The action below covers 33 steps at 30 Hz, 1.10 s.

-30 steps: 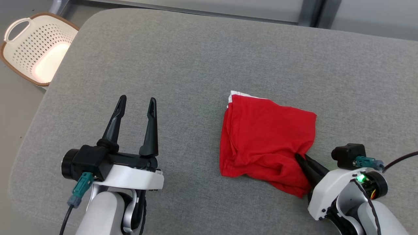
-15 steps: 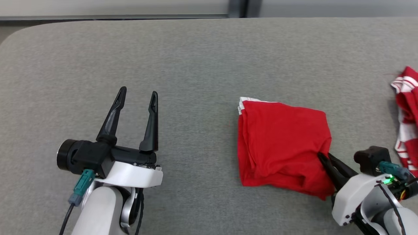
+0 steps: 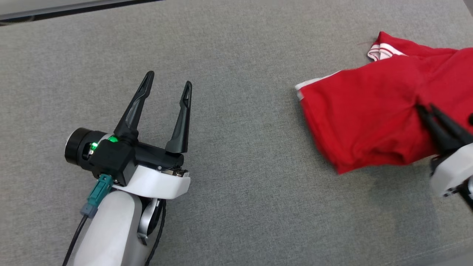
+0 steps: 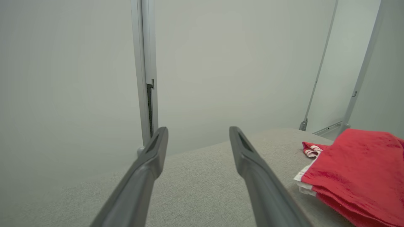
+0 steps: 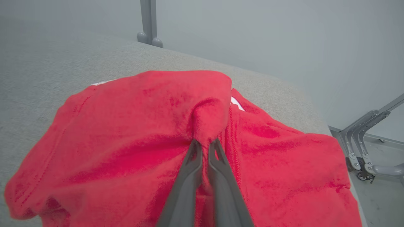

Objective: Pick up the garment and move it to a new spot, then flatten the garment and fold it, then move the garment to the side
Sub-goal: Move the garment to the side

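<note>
Pinching a gathered ridge of red cloth, the right gripper (image 5: 205, 143) has its two dark fingers drawn almost together, with a tuck of the garment (image 3: 362, 122) caught between the tips. In the right wrist view the cloth rises into a small peak just above those tips and falls away on both sides, so the hold sits on a bunched fold in the body of the fabric, not on a hem.

The garment lies toward the right of the grey padded table (image 3: 236, 192), folded into layers with a white edge showing on its left side. Its lower left border is blurred in the head view. A white-striped band (image 3: 380, 51) shows beyond it at the far right; whether that belongs to the same piece I cannot tell.

The left gripper (image 3: 168, 79) stands wide open and empty over bare table, well apart from the cloth.

The fabric looks like a light, limp knit. It should weigh next to nothing but will sag, swing and let its layers slide apart when carried from one point. A pinch through every layer near a folded edge or corner would likely keep the fold together better. For flattening, both grippers on two opposite corners seems the surer hold.
</note>
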Tool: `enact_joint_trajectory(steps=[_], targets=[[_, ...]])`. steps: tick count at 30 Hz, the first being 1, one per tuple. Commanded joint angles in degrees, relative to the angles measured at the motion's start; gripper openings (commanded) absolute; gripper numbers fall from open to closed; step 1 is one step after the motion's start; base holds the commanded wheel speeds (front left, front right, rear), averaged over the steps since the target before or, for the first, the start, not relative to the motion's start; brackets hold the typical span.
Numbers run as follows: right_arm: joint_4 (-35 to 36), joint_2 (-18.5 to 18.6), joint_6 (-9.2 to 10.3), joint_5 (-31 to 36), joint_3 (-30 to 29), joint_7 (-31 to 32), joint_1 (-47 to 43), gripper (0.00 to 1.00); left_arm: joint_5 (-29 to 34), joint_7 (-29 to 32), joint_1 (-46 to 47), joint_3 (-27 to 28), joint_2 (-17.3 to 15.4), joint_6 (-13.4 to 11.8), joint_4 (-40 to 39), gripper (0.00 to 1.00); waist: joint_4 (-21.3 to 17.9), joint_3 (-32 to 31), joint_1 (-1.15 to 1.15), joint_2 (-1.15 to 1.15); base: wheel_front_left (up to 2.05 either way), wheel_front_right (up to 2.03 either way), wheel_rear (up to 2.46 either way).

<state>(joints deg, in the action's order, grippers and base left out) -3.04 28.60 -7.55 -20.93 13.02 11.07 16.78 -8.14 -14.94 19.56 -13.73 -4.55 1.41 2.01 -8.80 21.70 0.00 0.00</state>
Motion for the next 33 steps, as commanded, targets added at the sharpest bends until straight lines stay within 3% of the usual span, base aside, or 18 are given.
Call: enact_joint_trajectory(steps=[1, 5, 9, 15, 17, 18, 22, 25, 33], targets=[[-0.2, 2.0, 0.12, -0.1, -1.0, -0.4, 1.0, 0.0, 0.5, 0.0, 1.3, -0.1, -0.4, 0.4, -0.2, 1.0, -1.9, 2.6, 0.0, 0.0, 0.0, 0.0, 0.0], [-1.1, 9.0, 0.12, -2.1, -6.2, -0.3, 2.1, 0.0, 1.1, 0.5, 3.7, -1.4, -0.4, 0.9, -0.7, 1.0, -1.6, 5.5, 0.0, 0.0, 0.0, 0.0, 0.0], [-5.4, 13.4, 0.12, -4.8, -9.0, -1.5, 3.2, 0.0, 1.7, 0.8, 5.9, -2.2, -0.8, 1.4, -1.6, 1.0, -1.2, 8.8, 0.0, 0.0, 0.0, 0.0, 0.0], [-15.7, 13.1, 0.12, -7.8, -7.6, -9.1, 7.6, 0.0, 2.2, 1.5, 8.2, -3.2, -1.1, 1.7, -1.9, 1.0, -0.1, 12.2, 0.0, 0.0, 0.0, 0.0, 0.0], [-19.9, 12.6, 0.12, -7.7, -7.0, -11.4, 8.6, 0.95, 2.1, 1.6, 8.6, -3.5, -1.1, 1.8, -1.8, 1.0, 0.4, 12.7, 0.0, 0.0, 0.0, 0.0, 0.0], [-22.0, 12.3, 0.12, -7.8, -7.0, -12.5, 9.5, 1.0, 2.1, 1.5, 8.7, -3.5, -1.1, 1.7, -1.7, 1.0, 0.5, 12.8, 0.0, 0.0, 0.0, 0.0, 0.0], [-29.6, 9.3, 0.12, -7.5, -8.0, -17.6, 11.2, 1.0, 1.6, 1.2, 7.8, -3.0, -1.3, 0.9, -1.0, 1.0, 0.5, 11.6, 0.0, 0.0, 0.0, 0.0, 0.0], [-31.1, 7.4, 0.12, -7.9, -9.5, -21.3, 10.0, 1.0, 0.6, 0.9, 6.0, -2.2, -1.5, 0.5, -0.1, 1.0, 0.2, 9.2, 0.0, 0.0, 0.0, 0.0, 0.0], [-20.0, -0.8, 0.12, -3.6, -15.2, -25.9, 0.5, 1.0, -2.7, 0.1, -0.7, 1.2, -1.6, -1.6, 1.5, 1.0, 0.3, 0.9, 0.0, 0.0, 0.0, 0.0, 0.0]])
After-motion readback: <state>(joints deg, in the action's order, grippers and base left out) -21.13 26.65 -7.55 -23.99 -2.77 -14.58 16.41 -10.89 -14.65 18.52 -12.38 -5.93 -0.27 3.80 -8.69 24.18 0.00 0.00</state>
